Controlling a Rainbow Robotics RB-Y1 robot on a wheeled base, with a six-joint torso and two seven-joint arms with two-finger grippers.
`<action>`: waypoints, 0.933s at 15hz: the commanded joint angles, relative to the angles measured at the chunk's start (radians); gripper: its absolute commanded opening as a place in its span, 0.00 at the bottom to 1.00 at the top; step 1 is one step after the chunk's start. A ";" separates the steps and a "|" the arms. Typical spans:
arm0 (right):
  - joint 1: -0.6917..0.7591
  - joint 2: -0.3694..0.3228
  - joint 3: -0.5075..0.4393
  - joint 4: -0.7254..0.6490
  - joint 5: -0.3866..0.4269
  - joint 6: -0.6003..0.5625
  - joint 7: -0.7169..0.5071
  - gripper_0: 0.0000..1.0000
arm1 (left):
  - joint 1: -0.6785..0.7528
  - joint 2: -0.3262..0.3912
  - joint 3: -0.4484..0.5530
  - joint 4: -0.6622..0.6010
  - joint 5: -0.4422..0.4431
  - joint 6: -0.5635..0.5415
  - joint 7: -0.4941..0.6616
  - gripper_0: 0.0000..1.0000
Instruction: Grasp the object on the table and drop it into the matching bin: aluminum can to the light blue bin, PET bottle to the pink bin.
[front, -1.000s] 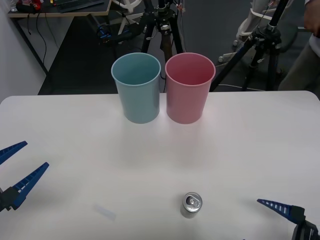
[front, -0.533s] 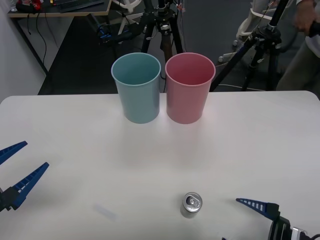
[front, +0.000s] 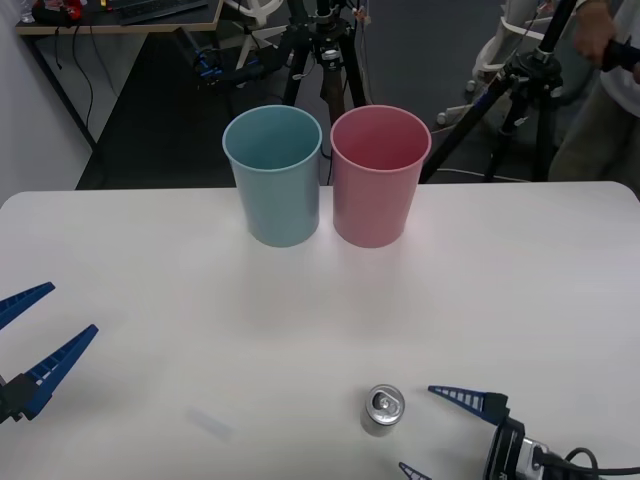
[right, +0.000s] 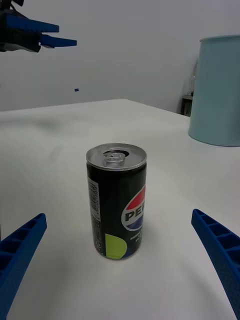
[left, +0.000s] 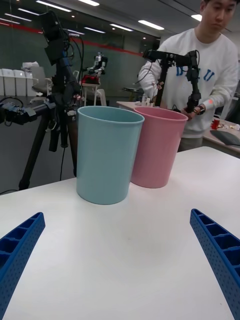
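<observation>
The aluminum can (front: 382, 408) stands upright on the white table (front: 480, 280), near its front edge. In the right wrist view the can (right: 117, 200) has a black printed body and a silver pull-tab top. My right gripper (front: 440, 435) is open just to the can's right, low over the table, fingers pointing at it and not touching. The can sits ahead of the open right gripper (right: 120, 272), centred between the fingers. My left gripper (front: 40, 335) hangs open at the table's left edge. The light blue bin (front: 273, 175) and pink bin (front: 378, 175) stand side by side at the back.
Tripods (front: 320, 50) and dark floor lie beyond the table's far edge. In the left wrist view the light blue bin (left: 107, 155) and pink bin (left: 155, 147) touch each other, well ahead of the open left gripper (left: 120, 272). Bare tabletop separates the can from the bins.
My right gripper has moved left along the table's front edge, closing in on the can. The can, bins and left gripper have not moved.
</observation>
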 joint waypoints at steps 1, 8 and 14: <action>-0.010 0.010 0.034 -0.001 0.006 0.039 0.001 1.00 | 0.000 0.000 0.000 0.000 0.000 0.000 0.000 1.00; -0.038 0.039 0.087 -0.001 0.022 0.113 0.008 1.00 | 0.000 0.000 0.000 0.000 0.000 0.000 0.000 1.00; -0.070 0.053 0.139 -0.002 0.022 0.180 0.008 1.00 | 0.000 0.000 0.000 0.000 0.000 0.000 0.000 1.00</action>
